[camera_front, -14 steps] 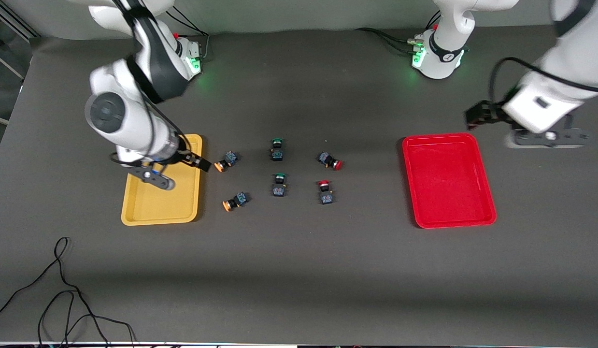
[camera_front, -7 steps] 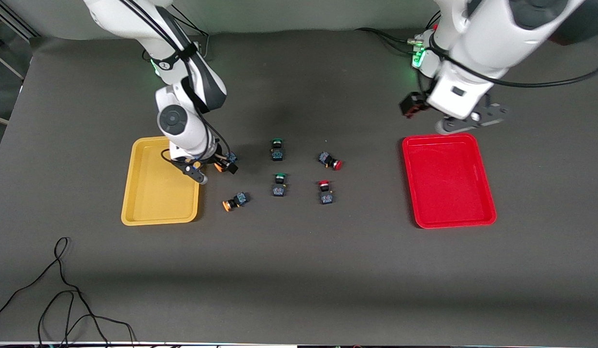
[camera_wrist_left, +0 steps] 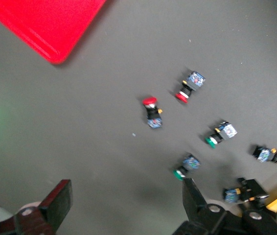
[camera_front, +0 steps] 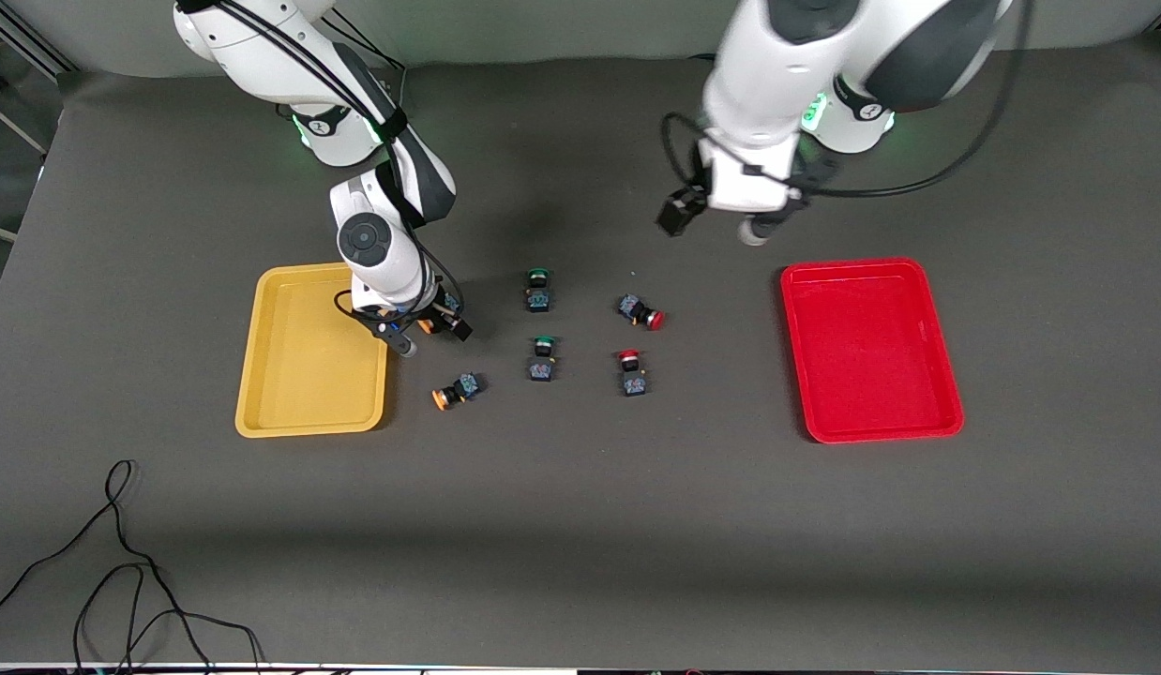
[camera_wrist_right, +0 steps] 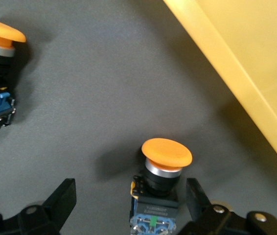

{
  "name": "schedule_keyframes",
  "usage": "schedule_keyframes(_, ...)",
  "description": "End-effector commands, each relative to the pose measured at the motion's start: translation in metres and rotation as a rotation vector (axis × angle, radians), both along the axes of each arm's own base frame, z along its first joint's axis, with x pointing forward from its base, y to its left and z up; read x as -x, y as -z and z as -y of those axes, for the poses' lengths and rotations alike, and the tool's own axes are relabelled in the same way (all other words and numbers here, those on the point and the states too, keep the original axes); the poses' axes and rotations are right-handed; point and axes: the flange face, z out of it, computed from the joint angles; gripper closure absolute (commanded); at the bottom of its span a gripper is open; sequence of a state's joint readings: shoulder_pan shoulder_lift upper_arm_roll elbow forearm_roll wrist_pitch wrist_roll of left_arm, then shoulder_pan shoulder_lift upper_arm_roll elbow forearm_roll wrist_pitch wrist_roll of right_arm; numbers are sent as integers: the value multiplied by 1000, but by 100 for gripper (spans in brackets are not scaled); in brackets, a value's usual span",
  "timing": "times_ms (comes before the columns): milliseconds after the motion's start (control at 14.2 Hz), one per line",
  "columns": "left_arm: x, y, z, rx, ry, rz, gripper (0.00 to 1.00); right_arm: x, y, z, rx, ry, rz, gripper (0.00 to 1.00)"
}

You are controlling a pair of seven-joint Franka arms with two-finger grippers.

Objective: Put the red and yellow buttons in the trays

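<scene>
My right gripper [camera_front: 431,332] is open and low at the table, its fingers on either side of a yellow button [camera_front: 427,325] lying beside the yellow tray [camera_front: 309,412]. In the right wrist view that button [camera_wrist_right: 161,182] lies between the open fingers [camera_wrist_right: 62,198] without contact. The second yellow button [camera_front: 454,390] lies nearer the camera. Two red buttons [camera_front: 640,312] [camera_front: 631,372] lie between the green ones and the red tray [camera_front: 871,427]. My left gripper [camera_front: 757,227] is open and empty in the air over bare table. Its wrist view shows the red buttons [camera_wrist_left: 150,111] [camera_wrist_left: 190,85].
Two green-capped switches [camera_front: 537,290] [camera_front: 542,359] lie in the middle, between the yellow and red buttons. Both trays hold nothing. A black cable [camera_front: 121,581] loops on the table near the camera at the right arm's end.
My right gripper moved from over the yellow tray down to the yellow button beside it. My left arm swung from past the red tray toward the table's middle.
</scene>
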State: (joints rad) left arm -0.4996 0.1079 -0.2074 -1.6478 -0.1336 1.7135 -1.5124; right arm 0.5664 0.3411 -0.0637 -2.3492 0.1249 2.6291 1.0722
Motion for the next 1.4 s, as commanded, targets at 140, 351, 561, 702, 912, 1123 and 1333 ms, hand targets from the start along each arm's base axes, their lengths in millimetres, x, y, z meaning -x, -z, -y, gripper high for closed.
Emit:
schedule_keyframes(140,7,80,34,-42,-87,19,0,15,6,6,8,33,-21,2)
schedule_keyframes(351,18,151,33,-56,-104,43,0,20,4,9,10,34,-29,19)
schedule_keyframes(561,28,220,38,-106,-89,40,0,18,-4,8,1,33,-18,49)
schedule_keyframes(702,23,257,39,-134,-130,64,0,14,-16,6,-13,36,2,61)
schedule_keyframes(912,21,294,42,-133,-128,67,0,7,-70,7,-39,28,2,65)
schedule_keyframes(1123,17,314,42,-127,-126,79,0,-4,-135,53,-71,-3,-23,69)
schedule_keyframes(1333,13,334,42,-101,-142,88,0,-19,-160,147,-124,-71,-50,69)
